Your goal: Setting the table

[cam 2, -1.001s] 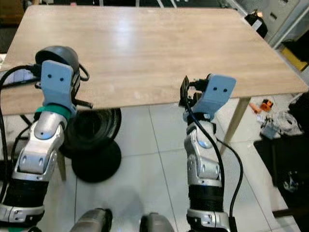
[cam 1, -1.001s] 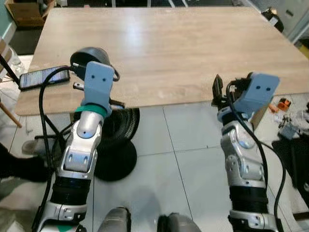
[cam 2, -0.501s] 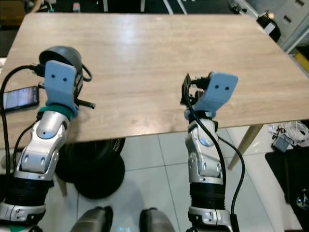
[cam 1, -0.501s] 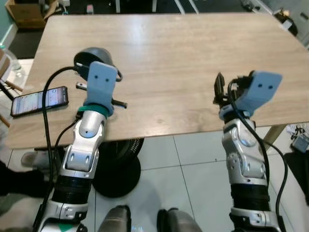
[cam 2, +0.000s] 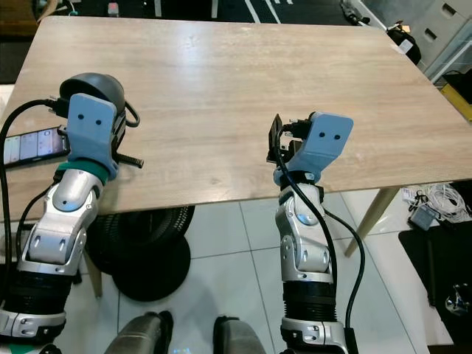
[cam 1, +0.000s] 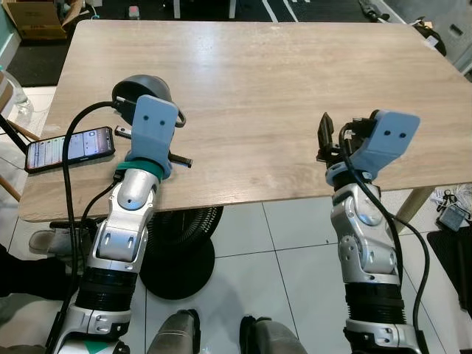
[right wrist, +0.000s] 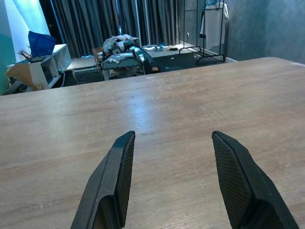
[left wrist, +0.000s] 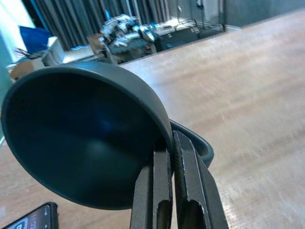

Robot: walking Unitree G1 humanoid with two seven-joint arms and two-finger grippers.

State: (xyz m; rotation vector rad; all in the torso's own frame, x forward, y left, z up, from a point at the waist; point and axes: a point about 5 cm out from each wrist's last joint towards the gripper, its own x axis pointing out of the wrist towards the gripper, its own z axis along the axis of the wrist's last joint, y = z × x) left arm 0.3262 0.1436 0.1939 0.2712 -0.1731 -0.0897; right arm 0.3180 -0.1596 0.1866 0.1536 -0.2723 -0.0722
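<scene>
Now the robot stands closer than a second ago, both arms reaching over the surface (cam 1: 295, 81) edge. At nine o'clock the left tool (left wrist: 171, 191) pinches a dark mug (left wrist: 81, 138) by its rim above the wood; at three o'clock the right tool (right wrist: 174, 181) hangs wide open, empty. Beyond, bare wood awaits the mug.

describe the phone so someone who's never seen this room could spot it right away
Start at the big light wooden table in front of the robot and go to its near corner on the robot's left. The phone lies flat there, by the edge, just outside the left gripper, which is shut on a dark mug. It is the one flat black slab with a lit screen.
</scene>
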